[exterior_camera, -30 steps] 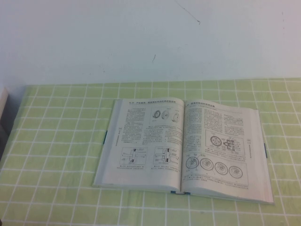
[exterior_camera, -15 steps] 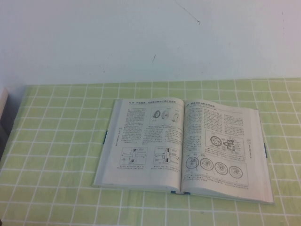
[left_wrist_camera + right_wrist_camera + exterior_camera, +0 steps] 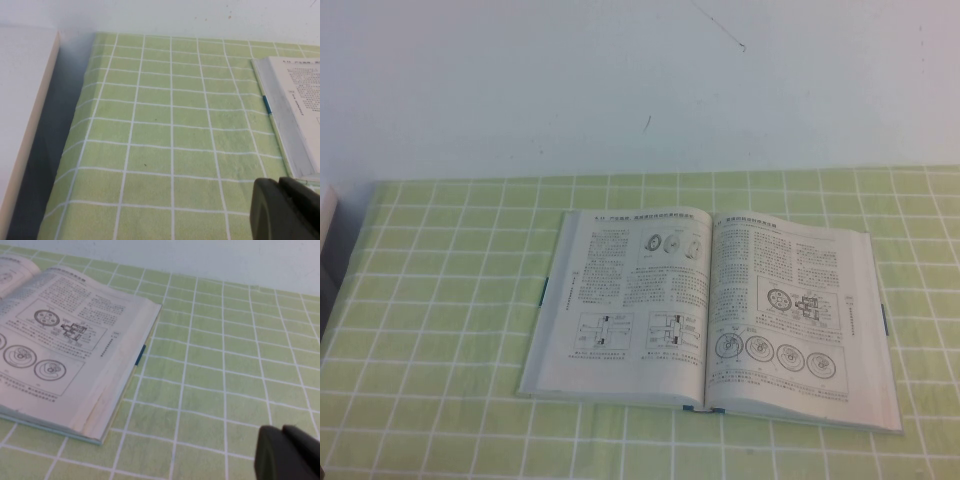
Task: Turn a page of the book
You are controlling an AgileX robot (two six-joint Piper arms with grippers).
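The book (image 3: 630, 290) lies open and flat on the green checked tablecloth, with a thin teal cover edge showing. The page (image 3: 790, 300) with dense text and a row of four round diagrams is the top right-hand leaf and lies flat. It also shows in the right wrist view (image 3: 50, 340). My left gripper (image 3: 280, 187) is shut and empty, raised well above the table, short of the book's left edge (image 3: 295, 100). My right gripper (image 3: 282, 432) is shut and empty over the cloth to the right of the book. Neither gripper shows in the high view.
The tablecloth (image 3: 440, 300) covers the table up to a white wall at the back. A white board-like object (image 3: 25, 100) stands at the table's left edge, with a dark gap between it and the cloth.
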